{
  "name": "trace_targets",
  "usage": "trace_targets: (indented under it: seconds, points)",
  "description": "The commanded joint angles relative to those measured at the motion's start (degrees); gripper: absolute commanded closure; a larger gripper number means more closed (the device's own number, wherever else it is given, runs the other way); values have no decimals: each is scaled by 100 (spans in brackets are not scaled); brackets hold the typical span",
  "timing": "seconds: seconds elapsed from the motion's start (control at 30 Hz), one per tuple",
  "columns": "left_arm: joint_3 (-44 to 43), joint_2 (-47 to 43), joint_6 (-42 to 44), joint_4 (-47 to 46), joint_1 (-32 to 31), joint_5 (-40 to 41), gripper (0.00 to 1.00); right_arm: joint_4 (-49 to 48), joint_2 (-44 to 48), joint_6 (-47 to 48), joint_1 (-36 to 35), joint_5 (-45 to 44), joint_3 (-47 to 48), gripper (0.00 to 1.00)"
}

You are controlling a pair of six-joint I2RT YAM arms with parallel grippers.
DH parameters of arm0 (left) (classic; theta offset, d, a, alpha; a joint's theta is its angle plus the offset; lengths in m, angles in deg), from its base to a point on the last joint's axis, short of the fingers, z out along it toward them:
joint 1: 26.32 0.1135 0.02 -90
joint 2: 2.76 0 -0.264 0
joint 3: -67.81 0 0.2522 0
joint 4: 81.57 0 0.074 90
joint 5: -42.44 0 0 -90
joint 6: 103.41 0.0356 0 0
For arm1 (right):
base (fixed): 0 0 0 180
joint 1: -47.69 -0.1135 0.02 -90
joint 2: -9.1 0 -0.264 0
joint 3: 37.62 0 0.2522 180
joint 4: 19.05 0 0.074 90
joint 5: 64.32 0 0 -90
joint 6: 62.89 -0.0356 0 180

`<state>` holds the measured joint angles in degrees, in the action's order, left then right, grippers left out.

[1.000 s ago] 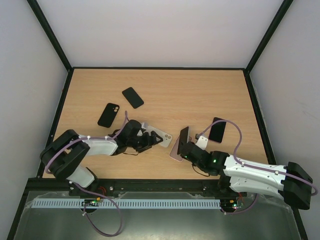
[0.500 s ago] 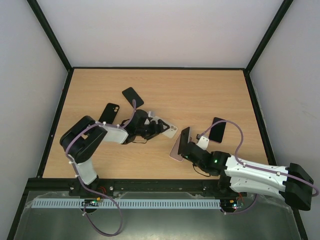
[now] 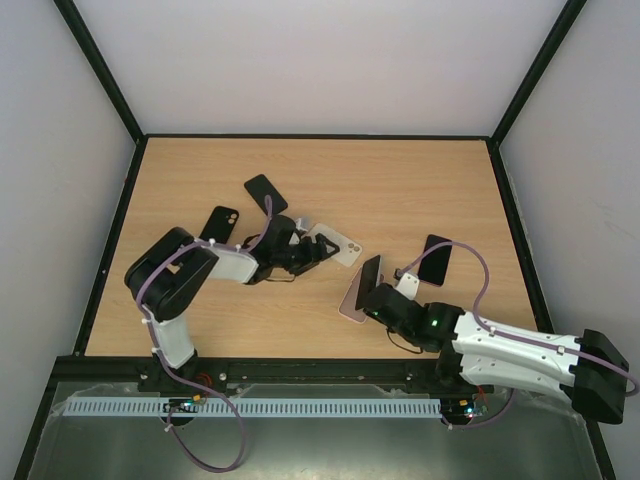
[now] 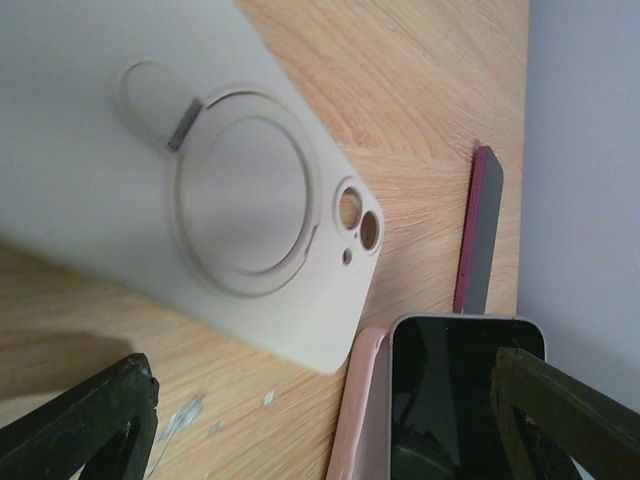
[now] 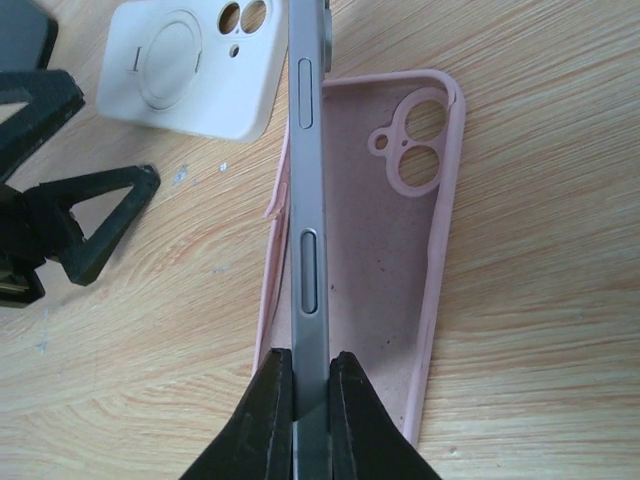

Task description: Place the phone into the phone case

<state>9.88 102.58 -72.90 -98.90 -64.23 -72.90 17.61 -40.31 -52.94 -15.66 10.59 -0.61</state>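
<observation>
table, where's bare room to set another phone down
Bare: the far strip of the table behind the black phone, and its far right corner. Crowded: the middle, where the white case and pink case lie close together.

The white case ran past the left wrist view's edge; the phone hid part of the pink case.
</observation>
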Motion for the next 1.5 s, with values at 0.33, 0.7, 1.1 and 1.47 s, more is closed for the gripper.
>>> trace_targets:
  seconds: [0.33, 0.7, 1.1, 1.47]
  points:
    - [659, -586, -4, 312, -524, 163, 8, 429, 333, -271, -10, 122, -10, 98]
    - [750, -620, -298, 71, -669, -72, 8, -1238, 427, 158, -10, 265, -750, 98]
    - [1170, -1160, -24, 787, -432, -28, 8, -2477, -663, 1004, -10, 1481, -721, 98]
    - [1737, -1938, -303, 992, -532, -97, 9, -3334, -968, 929, -35, 2366, -749, 98]
